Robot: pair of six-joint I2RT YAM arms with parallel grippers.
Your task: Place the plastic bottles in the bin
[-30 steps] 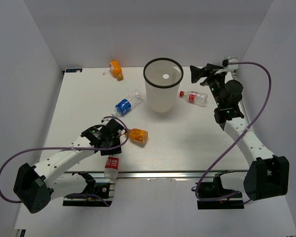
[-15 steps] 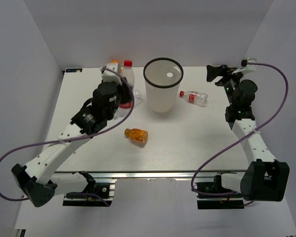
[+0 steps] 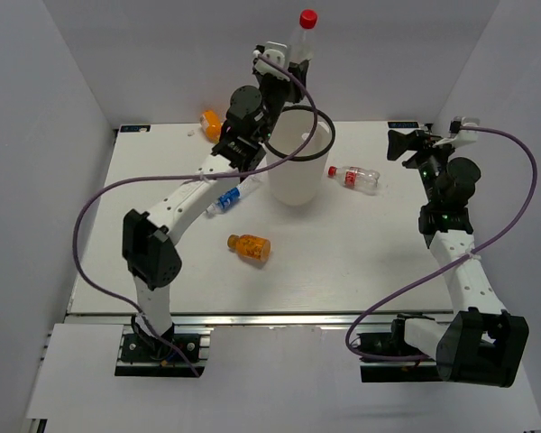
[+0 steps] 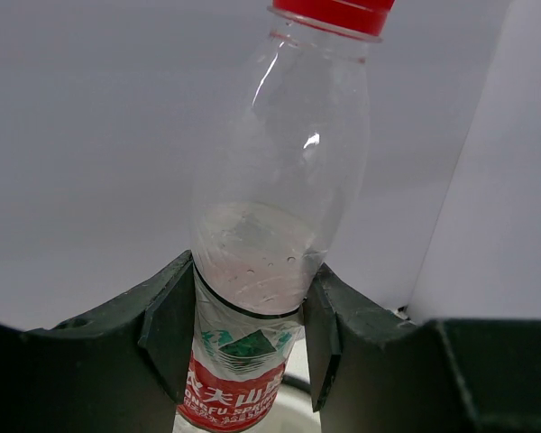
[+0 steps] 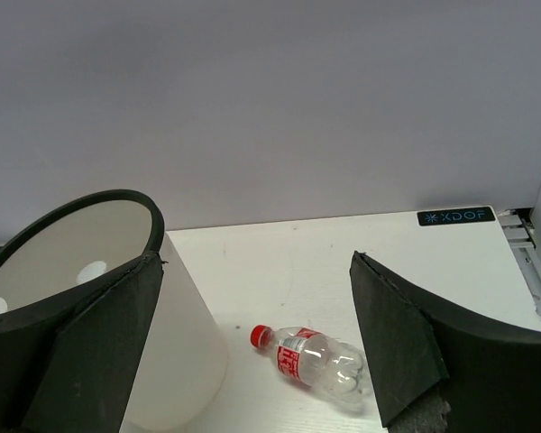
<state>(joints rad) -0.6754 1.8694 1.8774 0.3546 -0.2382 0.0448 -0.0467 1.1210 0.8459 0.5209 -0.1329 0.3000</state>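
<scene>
Left end effector [image 4: 248,343]: clamped on upright bottle [image 4: 284,180], red cap uppermost, raised above bin [image 3: 298,185]. Right end effector [image 3: 398,144]: wide apart, empty, over desk [image 3: 361,253] near lying bottle [image 3: 354,178].

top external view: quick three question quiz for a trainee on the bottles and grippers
1. True or false: the left gripper is shut on an upright clear plastic bottle with a red cap.
2. Relative to the tall white black-rimmed bin, the red-labelled clear bottle lying on the white table is: A inside, B on the right arm's side, C on the left arm's side.
3. How many stubby orange bottles lie on the table?
Key: 1 true; 2 B; 3 two.
</scene>
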